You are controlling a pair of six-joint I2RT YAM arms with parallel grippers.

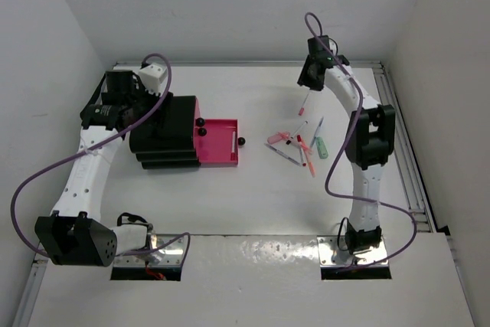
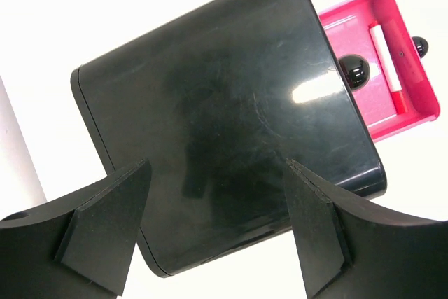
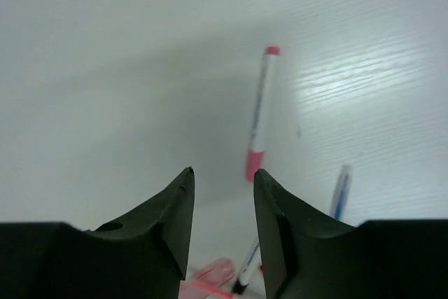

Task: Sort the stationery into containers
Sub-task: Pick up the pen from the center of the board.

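The black stepped drawer unit (image 1: 164, 132) stands at the left. Its bottom pink drawer (image 1: 218, 151) is pulled out with a white pen (image 1: 233, 143) inside; in the left wrist view the unit (image 2: 231, 117), drawer (image 2: 413, 99) and pen (image 2: 386, 61) all show. My left gripper (image 2: 210, 232) is open and empty above the back of the unit. Loose pens (image 1: 300, 145) lie in a cluster at centre right. A white pen with pink ends (image 3: 260, 110) lies apart beyond them. My right gripper (image 3: 222, 194) is open and empty, above the table near that pen.
Round black knobs (image 1: 240, 142) sit on the drawer fronts. A blue-and-white pen (image 3: 339, 194) and a stubby pink piece (image 3: 210, 274) show below the right fingers. White walls close in the table on three sides.
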